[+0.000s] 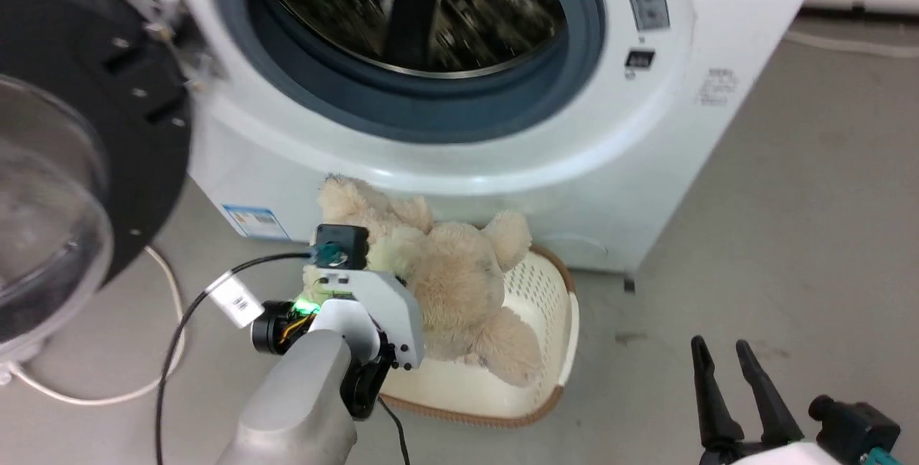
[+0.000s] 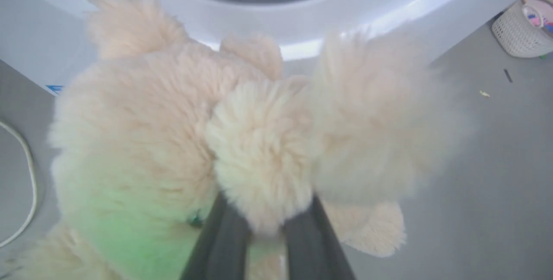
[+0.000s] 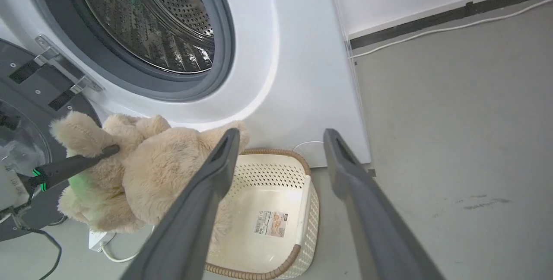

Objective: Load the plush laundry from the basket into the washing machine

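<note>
Cream-beige plush laundry point(image 2: 142, 141) presses right up against my left wrist camera, and my left gripper point(image 2: 268, 211) is clamped on one of its rounded, fluffy lumps, both dark fingers point(image 2: 224, 237) sunk into the fur. From my head I see the plush laundry hanging off that arm in front of the washing machine point(image 1: 646, 163), below the grey gasket point(image 1: 431, 113) and outside the drum point(image 3: 164, 20), whose perforated steel wall shows through the opening. Its round black-framed door point(image 1: 72, 163) stands swung open on my left. Below, the basket point(image 1: 546, 285) sits on the grey floor point(image 1: 790, 235) just beside the machine's front; the toy overlaps its left part, and I cannot tell whether a hanging limb touches the rim. Over my right wrist camera, the basket's cream floor lies exposed with a label point(image 3: 270, 223) on it. My right gripper point(image 1: 720, 350) hovers well apart to the right, its fingers spread wide. Farther off on the floor stands a small white basket point(image 2: 518, 33) with something pink and blue in it, too small to make out.
</note>
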